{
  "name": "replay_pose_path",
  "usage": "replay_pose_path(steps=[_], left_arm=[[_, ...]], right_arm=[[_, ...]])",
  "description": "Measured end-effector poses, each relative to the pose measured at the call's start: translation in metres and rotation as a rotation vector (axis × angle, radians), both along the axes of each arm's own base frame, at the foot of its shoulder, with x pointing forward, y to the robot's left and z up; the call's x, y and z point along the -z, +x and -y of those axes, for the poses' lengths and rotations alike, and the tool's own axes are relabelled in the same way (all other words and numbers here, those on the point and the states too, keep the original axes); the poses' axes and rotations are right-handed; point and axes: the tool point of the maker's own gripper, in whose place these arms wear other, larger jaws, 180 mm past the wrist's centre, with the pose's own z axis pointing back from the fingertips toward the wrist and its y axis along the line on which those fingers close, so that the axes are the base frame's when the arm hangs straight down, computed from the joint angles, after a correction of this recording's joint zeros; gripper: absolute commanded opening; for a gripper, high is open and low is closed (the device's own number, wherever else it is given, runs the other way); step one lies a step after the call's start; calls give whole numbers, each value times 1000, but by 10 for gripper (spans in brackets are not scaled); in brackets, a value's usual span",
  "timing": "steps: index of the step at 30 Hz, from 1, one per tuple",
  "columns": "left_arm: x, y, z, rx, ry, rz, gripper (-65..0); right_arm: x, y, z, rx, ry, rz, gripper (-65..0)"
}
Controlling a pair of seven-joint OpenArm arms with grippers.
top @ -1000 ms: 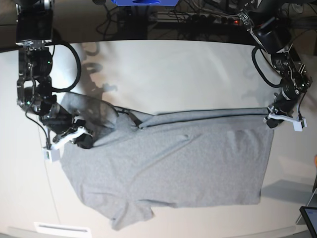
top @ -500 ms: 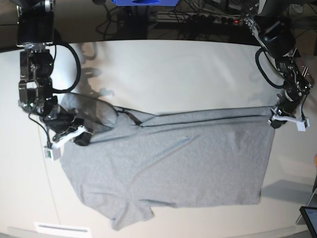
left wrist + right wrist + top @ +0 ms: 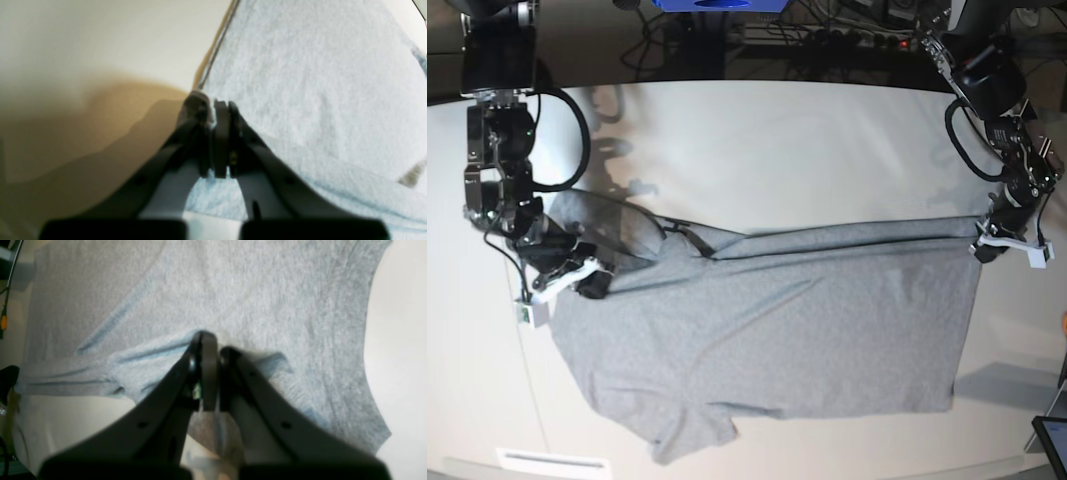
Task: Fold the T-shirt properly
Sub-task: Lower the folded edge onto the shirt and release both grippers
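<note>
My left tool [image 3: 999, 243] and right tool [image 3: 587, 277] each clench an edge of the large heather-grey cotton T-shirt [image 3: 777, 330], stretching it taut over the white table [image 3: 777, 150] for folding.

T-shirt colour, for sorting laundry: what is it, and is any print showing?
The T-shirt is plain heather grey, no print visible; the base view shows it best.

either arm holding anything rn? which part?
Both hold the T-shirt: left gripper pinches a hem corner, right gripper the fabric near the collar and sleeve.
</note>
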Motion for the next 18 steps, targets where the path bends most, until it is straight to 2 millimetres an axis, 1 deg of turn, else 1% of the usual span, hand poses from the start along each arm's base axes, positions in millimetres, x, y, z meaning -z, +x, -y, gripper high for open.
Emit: replay_pose_path(steps=[1, 3, 4, 5, 6, 9, 10, 11, 15, 18], left_arm=[[0, 0, 0, 0, 0, -1, -650], [0, 0, 0, 0, 0, 0, -650], [0, 0, -1, -3, 1, 2, -643], [-1, 0, -2, -9, 4, 2, -615], [-1, 0, -2, -9, 5, 1, -569], [-5, 3, -5, -21, 16, 31, -396], [-8, 4, -7, -28, 24, 46, -356], [-10, 5, -9, -31, 29, 54, -334], [-17, 4, -11, -23, 56, 61, -328], [-41, -2, -11, 13, 143, 99, -326]], right_arm=[[-1, 1, 0, 0, 0, 4, -633], [-3, 3, 1, 3, -4, 11, -592], [-4, 4, 3, 9, -13, 16, -557], [-4, 5, 4, 17, -13, 15, -517], [-4, 5, 5, 18, -14, 16, -470], [-4, 5, 6, 19, -17, 15, -345], [-4, 5, 6, 18, -17, 15, -315], [-4, 5, 7, 18, -18, 15, -302], [-7, 4, 6, 13, -23, 22, -306], [-17, -4, 0, -4, -27, 53, -306]])
